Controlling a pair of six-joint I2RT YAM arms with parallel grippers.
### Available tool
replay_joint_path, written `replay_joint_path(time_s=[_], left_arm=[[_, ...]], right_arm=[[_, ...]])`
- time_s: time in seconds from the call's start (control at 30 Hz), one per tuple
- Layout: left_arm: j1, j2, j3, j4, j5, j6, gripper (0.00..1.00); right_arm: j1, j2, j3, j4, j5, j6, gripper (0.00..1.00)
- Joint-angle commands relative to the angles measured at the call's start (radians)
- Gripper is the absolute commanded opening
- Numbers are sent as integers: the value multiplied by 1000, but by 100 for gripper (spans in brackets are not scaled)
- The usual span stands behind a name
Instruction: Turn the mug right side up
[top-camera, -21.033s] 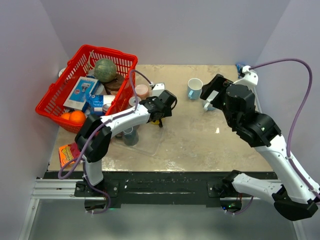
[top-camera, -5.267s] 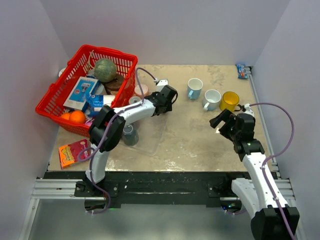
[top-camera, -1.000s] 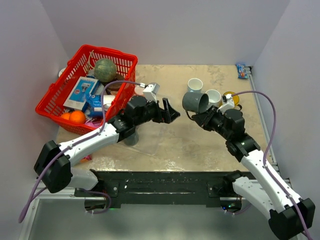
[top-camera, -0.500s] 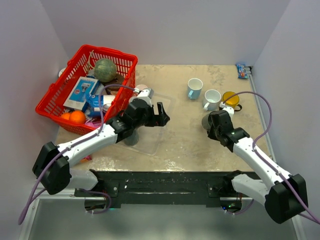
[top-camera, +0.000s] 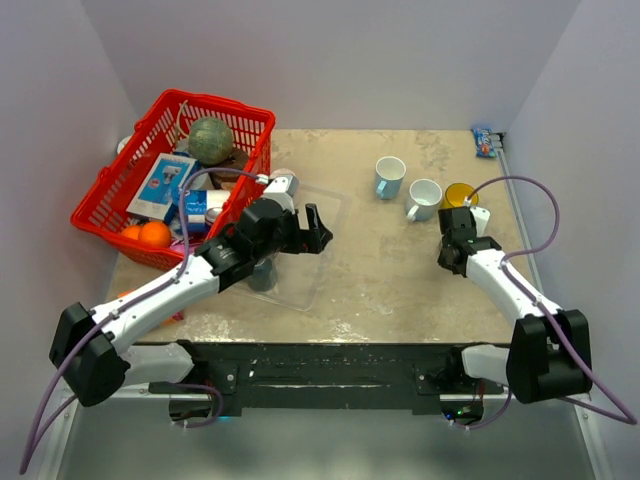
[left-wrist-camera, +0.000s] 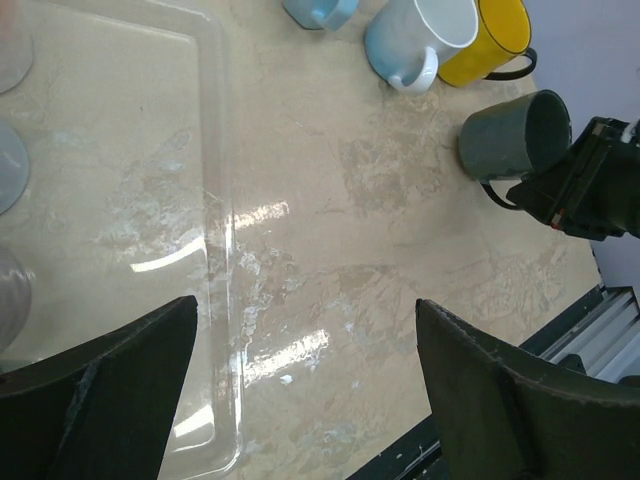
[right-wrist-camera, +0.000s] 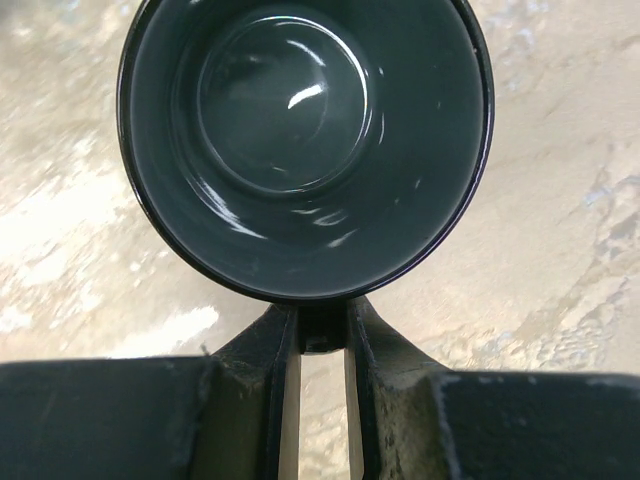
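The mug is dark grey and is held with its open end up just over the table, on the right side; in the right wrist view you look straight down into it; it is empty and shiny inside. The right gripper has its 2 fingers squeezed onto the mug's handle, almost closed, with only the thin handle between them. In the top view the right arm covers the mug, so it cannot be seen there.

Just behind the mug are 3 more mugs in a row, all open end up: a yellow mug, a white mug touching it, and a blue mug a bit apart.

The left gripper is spread wide and holds nothing; it hangs over the right edge of a clear tray, well apart from the mug. A red basket full of things sits at the far left.
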Motion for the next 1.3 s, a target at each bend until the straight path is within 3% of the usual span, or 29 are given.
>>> replay_joint_path(time_s=[0.0, 0.4, 0.63, 0.77, 0.9, 1.0, 1.27], left_arm=[[3, -65, -9, -5, -8, 43, 94], [3, -216, -118, -28, -77, 83, 95], [3, -247, -112, -85, -124, 86, 95], [3, -258, -111, -108, -146, 87, 94], [3, -261, -98, -140, -169, 89, 95], [3, -259, -88, -175, -201, 92, 95], [3, -230, -43, -349, -368, 61, 95]], right_arm=[[-51, 33, 64, 85, 121, 6, 0], [-198, 119, 125, -1, 167, 81, 2], [-217, 160, 131, 9, 109, 93, 29], [-220, 162, 126, 15, 98, 95, 56], [-220, 131, 126, 2, 87, 95, 73], [-220, 93, 137, -23, 90, 89, 82], [-220, -65, 180, -78, 50, 61, 91]])
